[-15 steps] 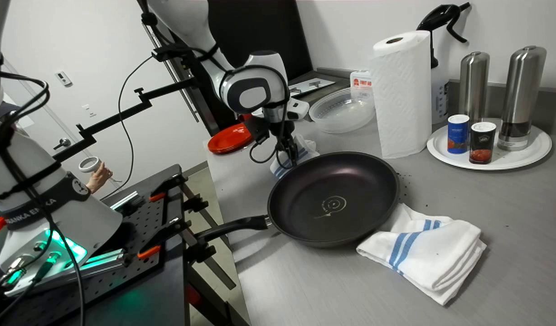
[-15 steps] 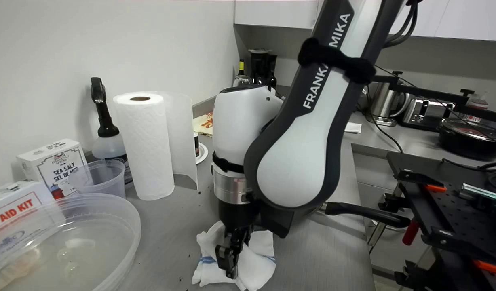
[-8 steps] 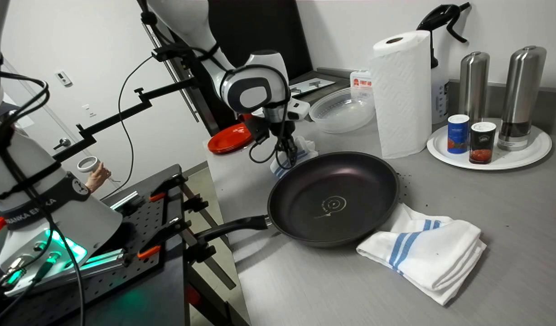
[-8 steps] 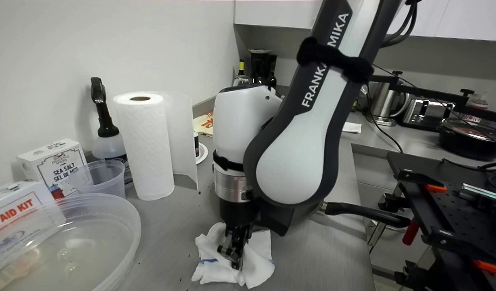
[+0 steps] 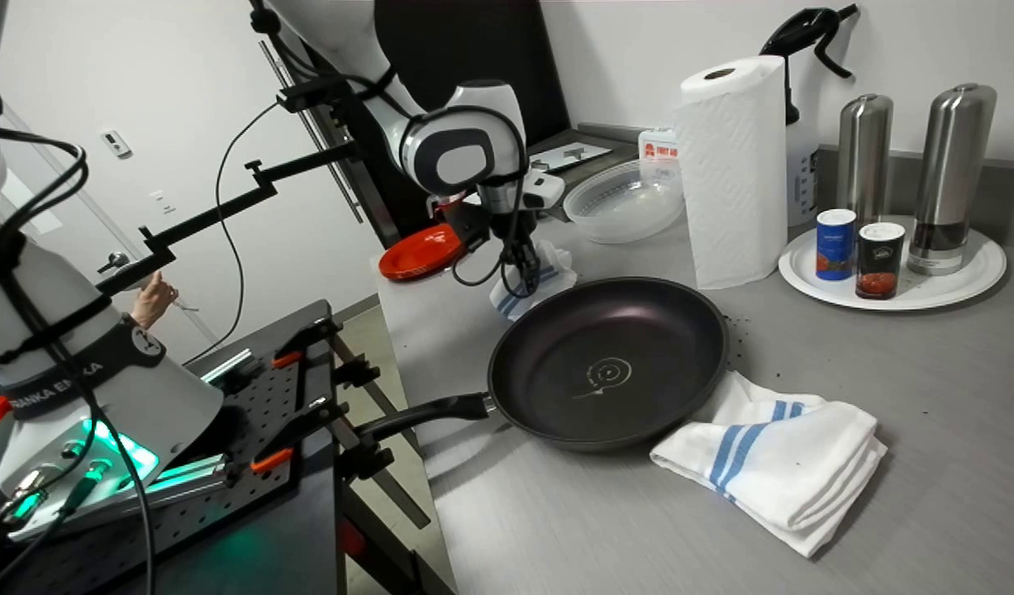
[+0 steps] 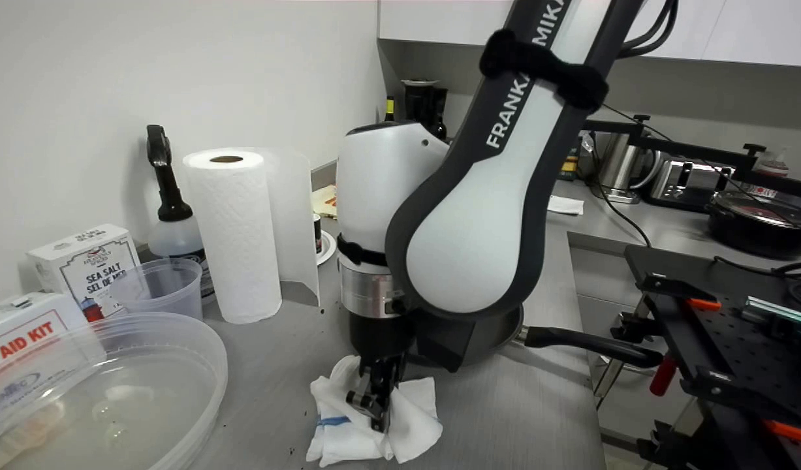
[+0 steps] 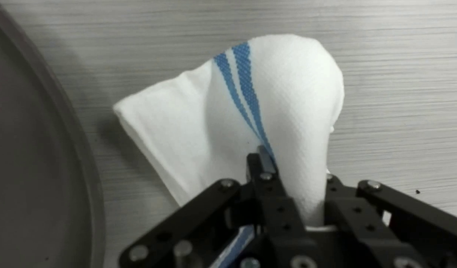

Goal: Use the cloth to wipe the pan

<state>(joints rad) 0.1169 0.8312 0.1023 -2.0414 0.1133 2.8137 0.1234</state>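
A white cloth with blue stripes is bunched up between the fingers of my gripper, which is shut on it. In the wrist view the fabric bulges up between the two fingers, and its left corner casts a shadow on the counter. The dark frying pan rests on the counter right beside this cloth; its inside is bare apart from a printed logo. In the wrist view the pan's rim curves down the left side. My gripper points down beyond the pan's rim, outside the pan.
Another folded striped cloth lies against the pan. The pan's handle sticks out past the counter edge. Nearby stand a paper towel roll, a clear plastic bowl, a red plate and a white plate with shakers and mills.
My gripper's fingers have closed on the cloth. The arm has risen slightly, and the cloth has moved slightly with it.
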